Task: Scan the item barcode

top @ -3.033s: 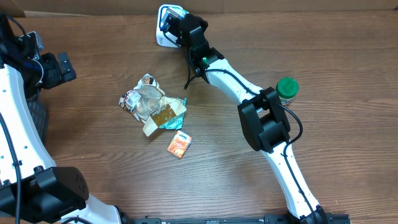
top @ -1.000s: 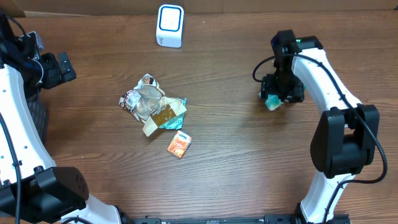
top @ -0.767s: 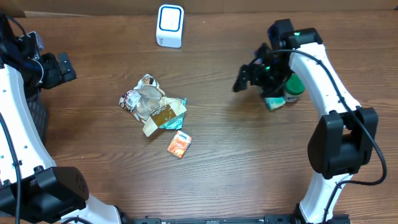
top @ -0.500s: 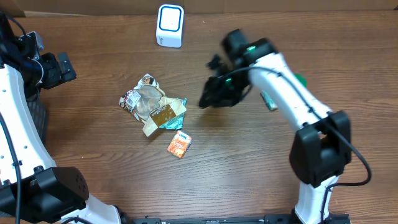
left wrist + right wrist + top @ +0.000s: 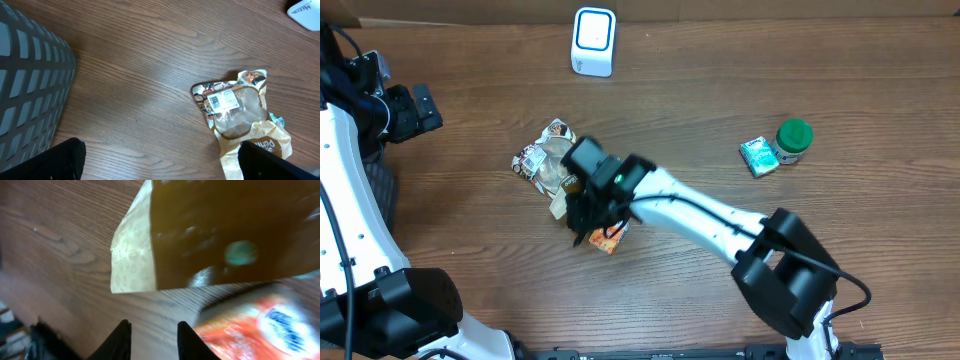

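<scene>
1. Right pincer [image 5: 586,226] was down over the heap of packets at mid-desk [image 5: 470,250], with its arm stretched across from the right.
2. Wrist view: both fingers [image 5: 121,339] stood a narrow gap apart. Only bare wood showed between them, and they were clamped on nothing.
3. Orange packet [image 5: 611,238] lay flat just beside this pincer, off its right finger. Whether they touched, I could not tell.
4. Brown wrapper [image 5: 210,230] lay just ahead of the fingertips, its edge lifted off the wood. The clear wrapper [image 5: 230,107] with the printed label lay beyond it, touching it.
5. Scanner [image 5: 593,41] stood well beyond the right pincer, at the far edge.
6. Teal box [image 5: 758,157] and green-lidded jar [image 5: 793,140] stood side by side, well behind this pincer toward its arm's base side.
7. Left pincer [image 5: 428,108] hung wide apart and held nothing, well left of the heap. A grey basket [image 5: 25,100] was close by its left finger.
</scene>
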Robot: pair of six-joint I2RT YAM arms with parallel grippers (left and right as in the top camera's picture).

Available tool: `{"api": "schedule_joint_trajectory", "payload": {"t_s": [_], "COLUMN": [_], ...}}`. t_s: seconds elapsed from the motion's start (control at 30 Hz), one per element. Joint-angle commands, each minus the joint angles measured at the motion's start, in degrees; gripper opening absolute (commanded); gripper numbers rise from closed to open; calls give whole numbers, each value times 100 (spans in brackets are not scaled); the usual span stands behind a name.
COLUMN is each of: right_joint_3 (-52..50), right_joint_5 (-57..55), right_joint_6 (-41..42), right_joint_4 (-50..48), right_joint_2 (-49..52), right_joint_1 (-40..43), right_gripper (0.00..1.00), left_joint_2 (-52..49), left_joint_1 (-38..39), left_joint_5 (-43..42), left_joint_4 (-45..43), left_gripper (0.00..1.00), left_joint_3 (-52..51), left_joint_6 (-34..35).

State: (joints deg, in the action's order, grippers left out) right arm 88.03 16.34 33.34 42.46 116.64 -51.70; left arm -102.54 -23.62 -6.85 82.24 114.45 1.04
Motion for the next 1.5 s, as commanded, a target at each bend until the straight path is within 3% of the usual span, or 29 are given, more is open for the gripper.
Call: {"api": "schedule_joint_trajectory", "payload": {"t_s": [0.0, 0.1, 0.4, 0.6, 0.93, 1.23, 1.47], "right_joint_3": [-380, -678, -671, -332, -157, -160, -186], "right_joint_5": [-498, -590, -544, -341, -350, -1051, -1191], "right_joint_6": [439, 439, 439, 341, -713, -638, -726], "right_joint_4": [-391, -638, -61, 761, 1882, 2566, 2138], "right_joint_2": [-46, -46, -50, -72, -157, -157, -155], "right_joint_1": [-214, -308, -72, 356, 973, 1515, 1812], "right_gripper": [31, 32, 32, 31, 31, 29, 23], "left_joint_2": [-20, -20, -20, -20, -20, -20, -20], "left_joint_1": [50, 50, 50, 48, 50, 50, 50], "left_joint_5": [-22, -22, -22, -22, -22, -22, -22], "left_joint_4": [-2, -2, -2, -2, -4, -2, -2], "left_gripper": [100, 100, 100, 100, 100, 100, 100], "left_joint_3": [-9, -9, -9, -9, -9, -9, -9], "left_joint_6": [-127, -127, -127, -129, -127, -127, -127]}}
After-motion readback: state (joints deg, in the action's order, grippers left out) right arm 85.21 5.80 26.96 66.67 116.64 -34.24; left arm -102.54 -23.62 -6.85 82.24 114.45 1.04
